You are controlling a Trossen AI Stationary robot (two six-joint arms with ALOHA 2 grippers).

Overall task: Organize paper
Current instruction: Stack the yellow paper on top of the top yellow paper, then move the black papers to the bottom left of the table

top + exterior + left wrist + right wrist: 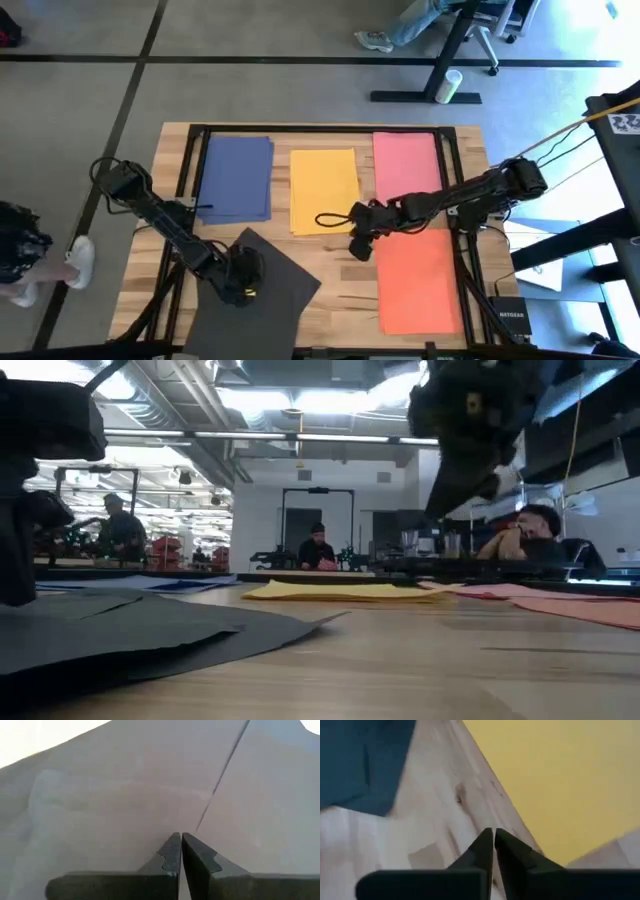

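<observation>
Claws both closed — left claw (243,283) over dark grey paper (275,290), right claw (359,246) beside yellow paper (324,190).

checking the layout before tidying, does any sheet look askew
Yes: the dark grey sheet of matte paper lies rotated at the front left, overhanging the wooden table, under the left gripper. The other sheets lie square.

wooden table (340,290) | white cup (452,84) on floor | seated people (317,548)
</observation>
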